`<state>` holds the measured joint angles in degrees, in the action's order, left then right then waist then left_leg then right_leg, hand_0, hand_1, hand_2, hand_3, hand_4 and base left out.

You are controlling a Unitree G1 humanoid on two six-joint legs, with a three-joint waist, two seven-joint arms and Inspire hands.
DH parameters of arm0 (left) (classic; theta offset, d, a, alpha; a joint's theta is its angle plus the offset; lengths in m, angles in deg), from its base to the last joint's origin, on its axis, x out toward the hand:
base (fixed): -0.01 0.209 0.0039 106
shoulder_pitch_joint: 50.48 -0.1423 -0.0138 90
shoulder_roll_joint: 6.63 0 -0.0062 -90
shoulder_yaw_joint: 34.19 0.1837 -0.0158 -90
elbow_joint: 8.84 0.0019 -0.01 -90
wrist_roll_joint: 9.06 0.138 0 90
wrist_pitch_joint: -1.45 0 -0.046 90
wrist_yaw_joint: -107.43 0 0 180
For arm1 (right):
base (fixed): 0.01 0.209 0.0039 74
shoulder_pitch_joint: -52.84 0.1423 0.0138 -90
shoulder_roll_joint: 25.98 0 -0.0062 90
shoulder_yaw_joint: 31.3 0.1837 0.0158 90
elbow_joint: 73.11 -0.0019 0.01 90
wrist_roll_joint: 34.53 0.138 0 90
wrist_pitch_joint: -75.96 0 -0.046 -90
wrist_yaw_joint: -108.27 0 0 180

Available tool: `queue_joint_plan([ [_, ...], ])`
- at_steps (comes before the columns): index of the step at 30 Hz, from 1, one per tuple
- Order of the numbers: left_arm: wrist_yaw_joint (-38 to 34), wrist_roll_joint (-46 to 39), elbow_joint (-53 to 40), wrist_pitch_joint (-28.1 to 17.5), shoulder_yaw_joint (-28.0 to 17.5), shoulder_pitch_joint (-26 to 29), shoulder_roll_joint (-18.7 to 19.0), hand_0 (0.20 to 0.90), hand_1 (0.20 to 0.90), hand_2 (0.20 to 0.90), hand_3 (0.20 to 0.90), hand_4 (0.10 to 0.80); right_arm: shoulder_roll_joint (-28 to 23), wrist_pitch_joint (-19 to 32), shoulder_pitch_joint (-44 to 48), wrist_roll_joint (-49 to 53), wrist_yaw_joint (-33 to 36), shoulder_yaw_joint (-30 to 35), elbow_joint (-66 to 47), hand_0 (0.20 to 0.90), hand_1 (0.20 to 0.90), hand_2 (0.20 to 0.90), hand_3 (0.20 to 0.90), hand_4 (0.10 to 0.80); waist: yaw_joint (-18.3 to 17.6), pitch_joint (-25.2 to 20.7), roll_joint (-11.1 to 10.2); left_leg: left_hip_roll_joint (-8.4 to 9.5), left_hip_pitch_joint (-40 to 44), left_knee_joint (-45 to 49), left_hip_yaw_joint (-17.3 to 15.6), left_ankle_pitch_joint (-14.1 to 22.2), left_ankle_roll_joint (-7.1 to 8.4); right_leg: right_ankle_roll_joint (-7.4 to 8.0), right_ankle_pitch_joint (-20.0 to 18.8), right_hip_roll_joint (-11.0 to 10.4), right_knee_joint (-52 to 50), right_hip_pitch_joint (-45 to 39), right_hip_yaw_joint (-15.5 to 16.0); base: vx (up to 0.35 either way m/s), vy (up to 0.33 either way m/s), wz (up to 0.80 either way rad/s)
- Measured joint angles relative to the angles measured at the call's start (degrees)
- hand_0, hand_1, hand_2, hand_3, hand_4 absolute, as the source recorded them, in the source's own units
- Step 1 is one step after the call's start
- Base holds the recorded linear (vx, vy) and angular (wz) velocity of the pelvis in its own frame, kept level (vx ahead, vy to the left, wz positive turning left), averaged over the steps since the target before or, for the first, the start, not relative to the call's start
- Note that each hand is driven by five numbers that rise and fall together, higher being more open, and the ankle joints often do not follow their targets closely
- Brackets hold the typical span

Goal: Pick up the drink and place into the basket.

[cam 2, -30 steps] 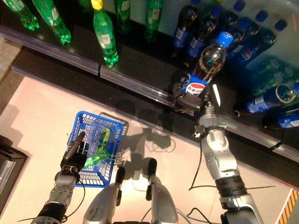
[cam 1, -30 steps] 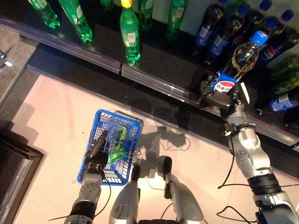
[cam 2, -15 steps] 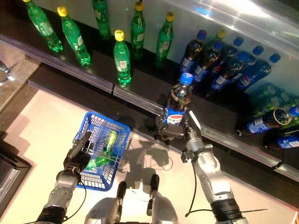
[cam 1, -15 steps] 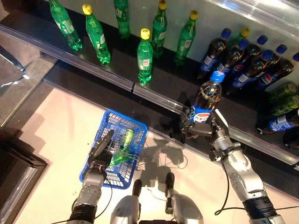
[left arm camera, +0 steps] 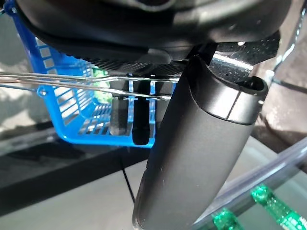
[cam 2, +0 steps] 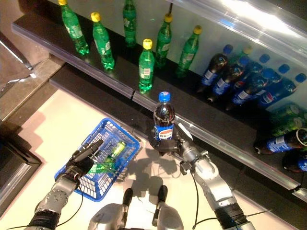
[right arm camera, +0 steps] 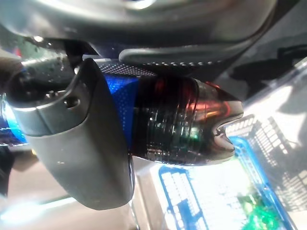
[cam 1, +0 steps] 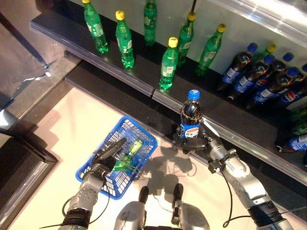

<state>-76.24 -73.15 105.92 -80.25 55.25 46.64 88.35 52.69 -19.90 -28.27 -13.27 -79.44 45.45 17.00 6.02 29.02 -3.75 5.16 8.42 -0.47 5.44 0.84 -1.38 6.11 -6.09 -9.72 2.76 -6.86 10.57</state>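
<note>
Cola bottle upright in right hand, right of basket

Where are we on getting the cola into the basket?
Pickup looks done: the right hand has its fingers curled round the dark cola bottle with a blue cap, held upright in front of the black shelf. The left hand grips the wire handle of the blue plastic basket, which already holds a green bottle. Left to do: carry the cola over the basket and release it inside.
</note>
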Motion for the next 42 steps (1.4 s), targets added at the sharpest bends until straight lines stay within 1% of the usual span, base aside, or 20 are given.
queue_joint_plan([
  [2, 0.6, 0.0, -0.5, 0.4, 0.2, 0.0, 0.4, 0.300, 0.300, 0.300, 0.200, 0.100, -0.1, 0.0, -0.2, -0.5, 0.0, 0.0, 0.2, 0.300, 0.300, 0.300, 0.200, 0.100, -2.0, -0.1, 0.1, -0.31, -0.7, 0.7, -0.3, 0.0, -0.21, 1.44, 1.7, -1.3, -3.8, 0.2, -1.1, 0.034, 0.003, 0.91],
  [3, 0.6, 0.0, -0.8, 0.5, 0.4, 0.0, 0.4, 0.300, 0.300, 0.300, 0.200, 0.100, -0.2, 0.0, -0.2, -0.7, 0.0, -0.1, 0.5, 0.300, 0.300, 0.300, 0.200, 0.100, -2.2, -0.2, 0.4, -0.39, -0.7, 0.5, 0.0, -0.9, -1.40, 1.68, 2.3, -1.5, -5.8, 0.4, -1.9, 0.074, -0.033, 0.95],
  [5, 1.2, 0.0, -1.9, 0.7, 2.4, 0.3, 1.2, 0.300, 0.300, 0.300, 0.200, 0.100, -0.4, 0.0, -0.5, -1.0, 0.7, -0.5, 1.8, 0.300, 0.300, 0.300, 0.200, 0.100, -3.0, -1.0, 1.2, -0.46, -0.9, 0.0, 5.5, -2.1, -2.61, 2.65, 7.0, -0.9, -13.9, 4.2, -4.9, 0.140, -0.096, 1.17],
  [7, 2.1, 0.0, -1.9, 1.5, 4.8, 1.7, 2.3, 0.300, 0.300, 0.300, 0.200, 0.100, -0.9, 0.0, -0.7, -1.0, 1.0, -1.0, 2.7, 0.300, 0.300, 0.300, 0.200, 0.100, -3.6, -1.6, 2.9, -1.20, -2.1, 0.0, 11.2, -2.7, -2.09, 3.02, 10.4, 3.9, -11.2, 4.1, -12.2, 0.156, -0.146, 1.37],
  [9, 2.8, 0.0, -2.3, 2.9, 7.0, 3.1, 3.9, 0.300, 0.300, 0.300, 0.200, 0.100, -0.9, 0.0, -0.7, -1.0, 1.1, -1.5, 3.9, 0.300, 0.300, 0.300, 0.200, 0.100, -3.3, -1.8, 3.0, -0.49, -2.2, 0.0, 14.7, -3.0, -1.68, 2.72, 9.9, 6.3, -6.0, 3.2, -14.9, 0.101, -0.199, 1.35],
  [10, 2.9, 0.0, -3.1, 4.1, 9.3, 3.8, 5.2, 0.300, 0.300, 0.300, 0.200, 0.100, -1.0, 0.0, -1.3, -1.0, 1.1, -1.6, 4.3, 0.300, 0.300, 0.300, 0.200, 0.100, -3.6, -2.2, 2.2, 1.58, -2.0, -0.1, 16.7, -3.0, -1.33, 0.54, 4.3, 5.8, -2.6, 1.5, -15.9, 0.081, -0.225, 1.47],
  [11, 3.0, 0.0, -3.5, 4.5, 10.7, 3.7, 4.8, 0.300, 0.300, 0.300, 0.200, 0.100, -1.6, 0.0, -0.8, -1.0, 0.9, -2.0, 5.7, 0.300, 0.300, 0.300, 0.200, 0.100, -3.5, -2.3, 2.8, 1.68, -1.6, -0.6, 13.4, -3.0, -1.35, -1.65, 6.3, 5.1, -1.7, -0.7, -13.5, 0.079, -0.248, 1.47],
  [12, 3.0, 0.0, -4.1, 4.9, 11.8, 3.6, 4.7, 0.300, 0.300, 0.300, 0.200, 0.100, -1.9, 0.0, -0.5, -1.0, 1.0, -2.1, 7.2, 0.300, 0.300, 0.300, 0.200, 0.100, -3.4, -2.9, 3.9, 1.04, -1.7, -0.8, 10.7, -3.0, -1.35, -1.67, 6.3, 5.3, -1.4, -1.6, -12.6, 0.057, -0.236, 1.27],
  [13, 3.0, 0.0, -5.7, 5.6, 12.6, 3.6, 5.0, 0.300, 0.300, 0.300, 0.200, 0.100, -2.3, 0.0, -0.2, -1.0, 1.0, -2.8, 8.6, 0.300, 0.300, 0.300, 0.200, 0.100, -3.2, -3.1, 4.3, 0.71, -1.6, -0.9, 9.1, -3.2, -1.20, -1.67, 6.7, 5.6, -1.2, -2.9, -12.4, 0.036, -0.210, 1.10],
  [15, 3.0, -0.2, -8.4, 6.5, 13.1, 3.6, 5.5, 0.300, 0.300, 0.300, 0.200, 0.100, -2.6, 0.0, -0.1, -1.0, 1.0, -3.8, 9.8, 0.300, 0.300, 0.300, 0.200, 0.100, -3.1, -3.1, 4.4, 0.00, -1.5, -0.8, 9.0, -3.5, -1.03, -0.80, 7.6, 6.4, -2.9, -3.6, -12.3, -0.007, -0.154, 1.03],
  [17, 3.0, -0.6, -10.1, 6.9, 13.6, 3.7, 5.4, 0.300, 0.300, 0.300, 0.200, 0.100, -2.3, 0.0, 0.5, -1.0, 1.2, -5.1, 11.5, 0.300, 0.300, 0.300, 0.200, 0.100, -3.1, -3.2, 4.4, -0.60, -1.4, -0.6, 8.9, -3.6, -0.99, 0.23, 10.5, 7.2, -8.8, -2.3, -11.9, -0.037, -0.080, 1.04],
  [19, 3.0, -1.3, -10.5, 8.8, 14.7, 5.4, 5.5, 0.300, 0.300, 0.300, 0.200, 0.100, -2.4, 0.0, -0.1, -1.0, 2.5, -5.9, 11.9, 0.300, 0.300, 0.300, 0.200, 0.100, -3.6, -3.3, 4.2, 0.36, -2.1, -0.3, 7.0, -4.8, 0.26, -0.25, 12.1, 6.4, -10.9, -3.1, -8.7, -0.019, -0.016, 1.29],
  [21, 3.2, -2.1, -12.0, 10.6, 16.4, 6.4, 6.2, 0.300, 0.300, 0.300, 0.200, 0.100, -1.7, 0.0, 0.0, -1.0, 4.1, -6.4, 13.6, 0.300, 0.300, 0.300, 0.200, 0.100, -4.2, -3.5, 4.7, 0.70, -2.2, -1.2, 4.3, -5.8, 0.62, 0.50, 13.0, 6.0, -11.3, -4.5, -5.0, 0.012, 0.013, 1.27],
  [22, 3.4, -2.8, -13.3, 11.2, 17.1, 6.4, 7.3, 0.300, 0.300, 0.300, 0.200, 0.100, -1.2, 0.0, 0.1, -0.9, 4.6, -6.4, 13.8, 0.300, 0.300, 0.300, 0.200, 0.100, -4.0, -3.6, 4.9, 0.51, -2.1, -2.0, 4.0, -5.8, 0.58, 0.83, 13.7, 6.3, -11.9, -4.5, -4.5, 0.032, 0.029, 0.81],
  [24, 4.4, -3.3, -14.8, 12.0, 17.9, 6.4, 9.0, 0.300, 0.300, 0.300, 0.200, 0.100, 0.7, 0.1, 1.1, -0.9, 5.6, -7.1, 15.1, 0.300, 0.300, 0.300, 0.200, 0.100, -2.4, -3.7, 4.7, -0.09, -1.4, -3.6, 4.1, -6.4, -1.78, 2.04, 16.2, 6.6, -14.9, -2.5, -4.6, 0.036, 0.038, 0.23],
  [25, 4.7, -3.4, -14.8, 12.5, 17.9, 6.5, 9.5, 0.300, 0.300, 0.300, 0.200, 0.100, 1.9, 0.1, 1.8, -0.9, 6.2, -7.7, 15.9, 0.300, 0.300, 0.300, 0.200, 0.100, -1.9, -4.0, 4.1, 0.31, -1.5, -3.8, 4.0, -6.5, -2.22, 1.89, 16.5, 6.1, -13.4, -2.6, -4.7, 0.036, 0.036, -0.07],
  [29, 4.7, -3.7, -14.9, 14.5, 18.2, 6.5, 9.8, 0.300, 0.300, 0.300, 0.200, 0.100, 4.4, 0.1, 2.8, -0.9, 7.4, -9.8, 17.0, 0.300, 0.300, 0.300, 0.200, 0.100, -1.5, -4.3, 3.7, 1.11, -1.5, -4.0, 3.8, -6.7, -2.03, -1.37, 14.7, 5.9, -6.2, -6.7, -4.4, 0.029, 0.045, -0.02],
  [31, 4.7, -5.1, -15.8, 15.8, 18.8, 6.5, 10.6, 0.300, 0.300, 0.300, 0.200, 0.100, 4.8, 0.1, 2.8, -0.9, 8.5, -11.4, 17.4, 0.300, 0.300, 0.300, 0.200, 0.100, -1.4, -4.6, 3.2, 1.21, -1.5, -4.0, 3.8, -6.8, -2.02, -2.30, 14.0, 5.9, -4.6, -7.5, -3.5, 0.027, 0.033, 0.02],
  [36, 4.7, -9.3, -19.6, 19.0, 21.6, 6.8, 11.9, 0.300, 0.300, 0.300, 0.200, 0.100, 6.5, -0.6, 3.9, -0.4, 10.5, -13.6, 20.4, 0.300, 0.300, 0.300, 0.200, 0.100, -1.1, -5.5, 2.1, 1.53, -1.9, -4.1, 4.0, -6.9, -2.00, -2.75, 13.3, 5.8, -2.7, -8.1, -3.0, 0.026, 0.026, 0.02],
  [42, 4.7, -12.3, -22.2, 21.7, 29.2, 10.3, 12.1, 0.300, 0.300, 0.300, 0.200, 0.100, 11.4, -3.0, 7.5, 2.7, 13.0, -14.7, 29.1, 0.300, 0.300, 0.300, 0.200, 0.100, 0.1, -6.6, 2.0, 2.01, -2.2, -4.1, 5.1, -7.1, -2.21, -2.66, 13.2, 5.6, -2.5, -8.3, -1.6, 0.026, 0.024, 0.09],
])
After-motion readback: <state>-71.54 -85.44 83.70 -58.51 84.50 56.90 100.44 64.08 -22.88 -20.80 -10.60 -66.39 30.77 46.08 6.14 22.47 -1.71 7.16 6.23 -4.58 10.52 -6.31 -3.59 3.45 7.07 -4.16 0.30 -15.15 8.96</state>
